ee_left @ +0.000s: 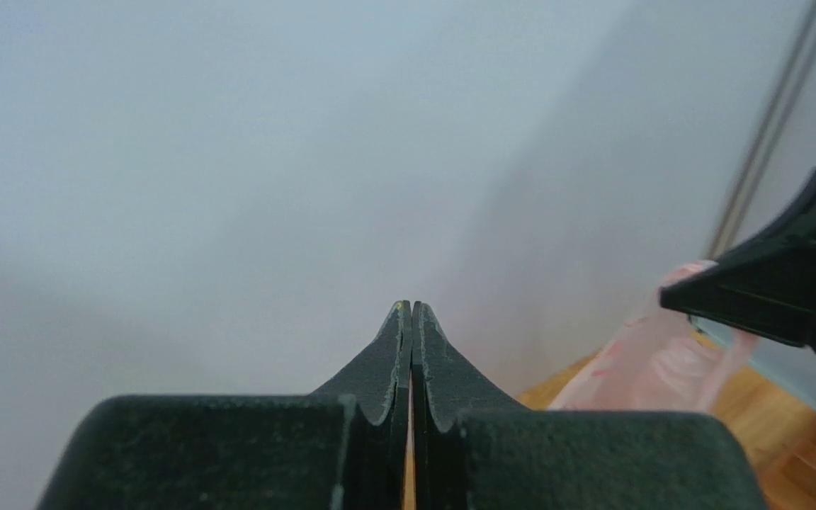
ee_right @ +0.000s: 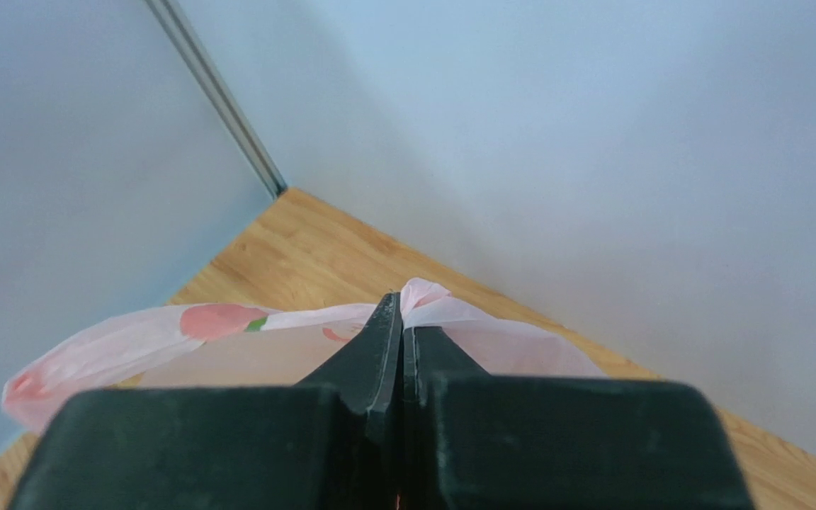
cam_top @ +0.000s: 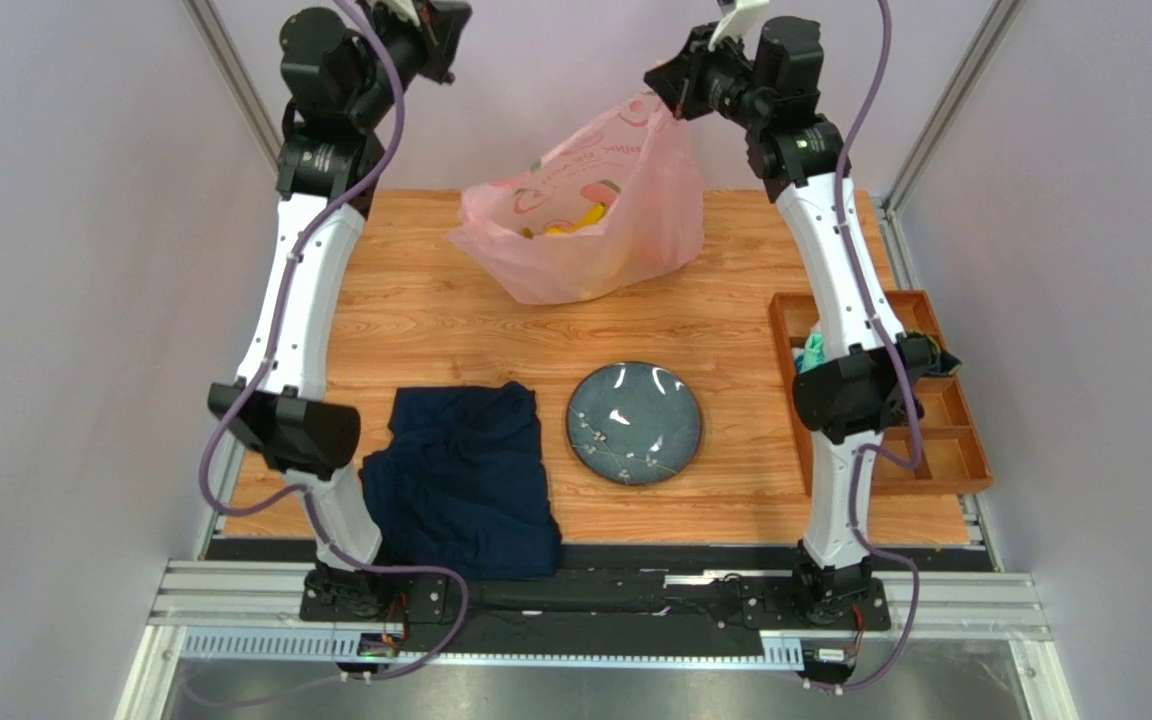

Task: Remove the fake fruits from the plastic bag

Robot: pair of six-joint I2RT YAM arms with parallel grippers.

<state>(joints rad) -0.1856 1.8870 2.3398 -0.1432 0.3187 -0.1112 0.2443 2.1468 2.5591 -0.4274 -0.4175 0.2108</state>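
Observation:
The pink plastic bag (cam_top: 597, 210) stands at the back middle of the table, its mouth facing the camera. Yellow fake fruit shows inside it. My right gripper (cam_top: 675, 83) is raised at the back and shut on the bag's upper right edge, holding it up; in the right wrist view (ee_right: 402, 310) the pink film (ee_right: 439, 308) comes out between the tips. My left gripper (cam_top: 440, 38) is raised at the back left, shut and empty, apart from the bag; its wrist view (ee_left: 411, 313) shows the bag (ee_left: 657, 361) to the right.
A dark grey round plate (cam_top: 633, 425) lies in the middle of the table. A dark navy folded cloth (cam_top: 462, 477) lies at the front left. A wooden compartment tray (cam_top: 883, 393) stands at the right edge. Grey walls close in at the back, left and right.

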